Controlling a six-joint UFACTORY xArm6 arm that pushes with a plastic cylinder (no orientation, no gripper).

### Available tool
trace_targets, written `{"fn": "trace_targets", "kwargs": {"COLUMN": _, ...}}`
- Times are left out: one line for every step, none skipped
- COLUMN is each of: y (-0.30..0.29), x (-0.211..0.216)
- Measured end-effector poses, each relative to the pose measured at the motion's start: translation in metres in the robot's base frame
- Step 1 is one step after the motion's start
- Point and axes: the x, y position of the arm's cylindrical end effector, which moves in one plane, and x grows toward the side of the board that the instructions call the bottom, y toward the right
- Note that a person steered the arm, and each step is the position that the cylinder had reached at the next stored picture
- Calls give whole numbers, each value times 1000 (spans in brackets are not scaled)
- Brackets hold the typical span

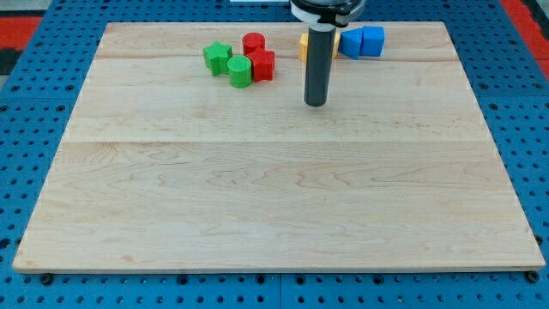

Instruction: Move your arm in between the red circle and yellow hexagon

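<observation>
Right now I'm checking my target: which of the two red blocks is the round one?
The red circle, nearer the view's top. The other red block below it has an angular outline. My tip sits to their right.

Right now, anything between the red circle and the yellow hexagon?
In the camera view, only bare board lies between the red circle and the yellow hexagon. My tip sits below that gap, nearer the hexagon.

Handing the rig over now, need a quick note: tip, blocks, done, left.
Tip: my tip rests on the wooden board, toward the view's bottom from the top-row blocks.
Blocks: red circle block at the view's top, left of the rod; yellow block, shape mostly hidden behind the rod.
Done: tip is near the gap.
Left: likely slide toward the view's top and slightly left, between the two.
</observation>
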Motion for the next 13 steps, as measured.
{"fn": "trace_targets", "kwargs": {"y": 19, "x": 0}}
{"fn": "trace_targets", "kwargs": {"y": 31, "x": 0}}
{"fn": "trace_targets", "kwargs": {"y": 36, "x": 0}}
{"fn": "trace_targets", "kwargs": {"y": 39, "x": 0}}
{"fn": "trace_targets", "kwargs": {"y": 49, "x": 0}}
{"fn": "trace_targets", "kwargs": {"y": 62, "x": 0}}
{"fn": "trace_targets", "kwargs": {"y": 76, "x": 0}}
{"fn": "trace_targets", "kwargs": {"y": 76, "x": 0}}
{"fn": "trace_targets", "kwargs": {"y": 58, "x": 0}}
{"fn": "trace_targets", "kwargs": {"y": 34, "x": -25}}
{"fn": "trace_targets", "kwargs": {"y": 14, "x": -58}}
{"fn": "trace_targets", "kwargs": {"y": -42, "x": -60}}
{"fn": "trace_targets", "kwargs": {"y": -44, "x": -93}}
